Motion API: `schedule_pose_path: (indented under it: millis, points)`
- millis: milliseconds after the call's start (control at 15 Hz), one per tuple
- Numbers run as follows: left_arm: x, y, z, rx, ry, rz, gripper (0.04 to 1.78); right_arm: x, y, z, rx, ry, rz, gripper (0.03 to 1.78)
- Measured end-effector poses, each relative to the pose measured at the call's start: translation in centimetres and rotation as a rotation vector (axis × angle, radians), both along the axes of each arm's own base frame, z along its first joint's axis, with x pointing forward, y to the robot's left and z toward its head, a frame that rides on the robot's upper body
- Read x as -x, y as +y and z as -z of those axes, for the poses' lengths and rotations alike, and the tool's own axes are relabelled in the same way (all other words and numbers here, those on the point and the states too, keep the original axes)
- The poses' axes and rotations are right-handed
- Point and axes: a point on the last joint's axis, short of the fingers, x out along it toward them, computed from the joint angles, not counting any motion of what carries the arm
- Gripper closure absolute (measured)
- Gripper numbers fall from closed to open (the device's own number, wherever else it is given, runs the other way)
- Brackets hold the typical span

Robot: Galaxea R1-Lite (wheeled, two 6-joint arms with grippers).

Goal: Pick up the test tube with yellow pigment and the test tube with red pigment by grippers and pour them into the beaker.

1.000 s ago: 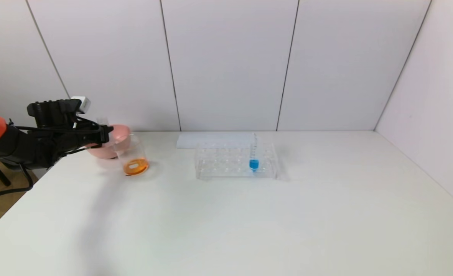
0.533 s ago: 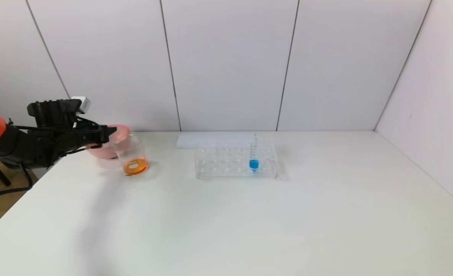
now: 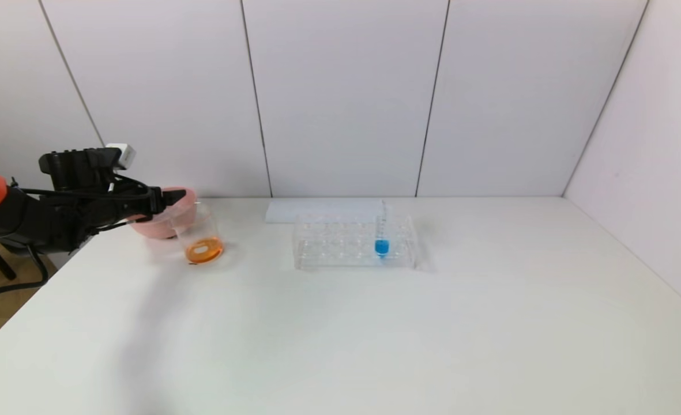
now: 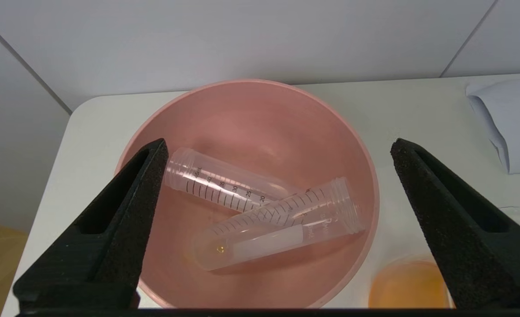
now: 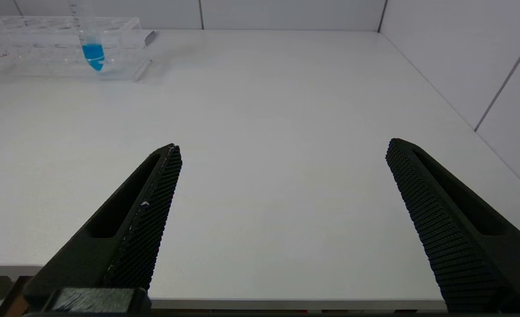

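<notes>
Left gripper (image 4: 277, 149) spread wide over the pink bowl (image 4: 260, 101), two drained tubes (image 4: 268, 220) lying crossed inside, beaker (image 3: 200, 236) of orange liquid beside it, right gripper (image 5: 282, 152) wide open, idle over the table (image 5: 264, 88)

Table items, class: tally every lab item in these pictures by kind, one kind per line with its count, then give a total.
Empty test tubes lying crossed in the pink bowl: 2
Test tube with blue liquid, upright in the rack: 1
Pink bowl: 1
Beaker with orange liquid: 1
Clear tube rack: 1
Total: 6
</notes>
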Motion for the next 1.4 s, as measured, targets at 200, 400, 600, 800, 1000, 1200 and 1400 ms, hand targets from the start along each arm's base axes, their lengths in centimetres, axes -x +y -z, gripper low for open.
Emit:
schedule_pose_path:
  millis: [200,400,600,800,1000,1200,1400]
  points:
    - [0.3,-0.1,-0.5,-0.002,-0.009,0.0,0.06,0.0,0.0,0.0,0.0,0.0,0.0,0.11]
    - [1.1,-0.1,-1.5,-0.004,-0.021,-0.002,0.06,0.0,0.0,0.0,0.0,0.0,0.0,0.11]
    - [3.1,0.1,-3.2,-0.009,-0.039,-0.019,0.06,0.0,0.0,0.0,0.0,0.0,0.0,0.11]
    - [6.4,-0.2,-5.4,-0.029,-0.066,-0.032,0.06,0.0,0.0,0.0,0.0,0.0,0.0,0.11]
    - [10.7,-0.6,-8.4,-0.05,-0.122,-0.048,0.06,0.0,0.0,0.0,0.0,0.0,0.0,0.11]
    - [16.0,-1.1,-11.5,-0.089,-0.164,-0.067,0.06,0.0,0.0,0.0,0.0,0.0,0.0,0.11]
    - [21.4,-2.3,-13.9,-0.13,-0.187,-0.064,0.06,0.0,0.0,0.0,0.0,0.0,0.0,0.11]
